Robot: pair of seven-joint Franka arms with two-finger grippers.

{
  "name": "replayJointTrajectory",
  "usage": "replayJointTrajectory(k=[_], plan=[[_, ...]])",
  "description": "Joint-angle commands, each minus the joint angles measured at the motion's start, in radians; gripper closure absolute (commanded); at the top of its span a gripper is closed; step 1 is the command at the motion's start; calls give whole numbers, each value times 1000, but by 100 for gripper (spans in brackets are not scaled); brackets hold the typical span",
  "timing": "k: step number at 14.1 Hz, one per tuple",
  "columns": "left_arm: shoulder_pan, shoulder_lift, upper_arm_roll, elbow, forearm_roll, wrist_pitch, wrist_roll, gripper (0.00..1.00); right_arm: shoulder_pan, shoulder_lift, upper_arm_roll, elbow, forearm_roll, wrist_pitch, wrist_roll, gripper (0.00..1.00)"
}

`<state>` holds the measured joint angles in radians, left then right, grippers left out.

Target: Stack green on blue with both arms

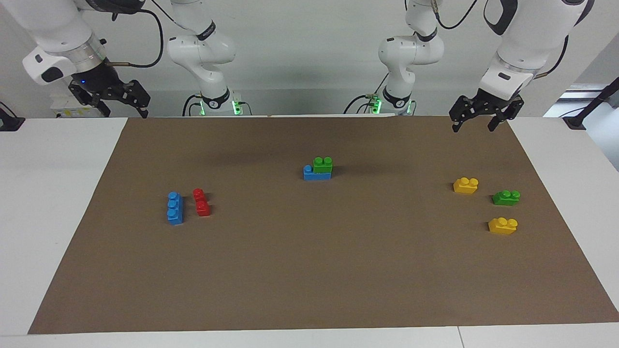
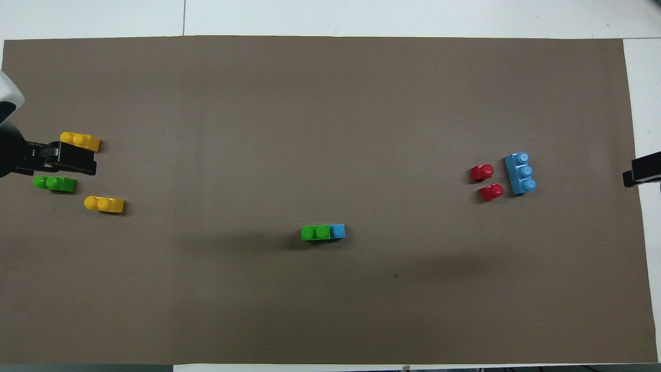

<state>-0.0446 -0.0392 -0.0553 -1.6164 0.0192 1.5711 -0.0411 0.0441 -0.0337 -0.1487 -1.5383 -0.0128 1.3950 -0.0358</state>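
Observation:
The bright green two-stud brick (image 1: 322,165) sits on top of the light blue three-stud brick (image 1: 316,174) in the middle of the brown mat. It covers two of the blue brick's studs and one stud shows. The stack also shows in the overhead view, with the green brick (image 2: 315,233) over the blue brick (image 2: 337,231). My left gripper (image 1: 473,127) is open and empty, raised at the left arm's end of the table; it also shows in the overhead view (image 2: 94,161). My right gripper (image 1: 125,113) is open and empty, raised at the right arm's end; only its tip shows in the overhead view (image 2: 628,179).
A second blue three-stud brick (image 1: 175,208) and two red bricks (image 1: 201,202) lie side by side toward the right arm's end. Two yellow bricks (image 1: 465,185) (image 1: 502,225) and a darker green brick (image 1: 506,197) lie toward the left arm's end. The brown mat (image 1: 309,270) covers the white table.

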Motion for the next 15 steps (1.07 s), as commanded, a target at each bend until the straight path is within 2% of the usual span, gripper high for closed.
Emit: replayJointTrajectory(k=[1, 8, 15], plan=[[8, -7, -7, -4, -16, 14, -48, 0, -4, 6, 1, 10, -4, -27, -27, 0], [6, -48, -4, -52, -51, 41, -51, 0, -3, 6, 0, 10, -12, -18, -19, 0], [0, -53, -4, -60, -62, 46, -51, 0, -3, 6, 0, 12, -21, -11, -18, 0]])
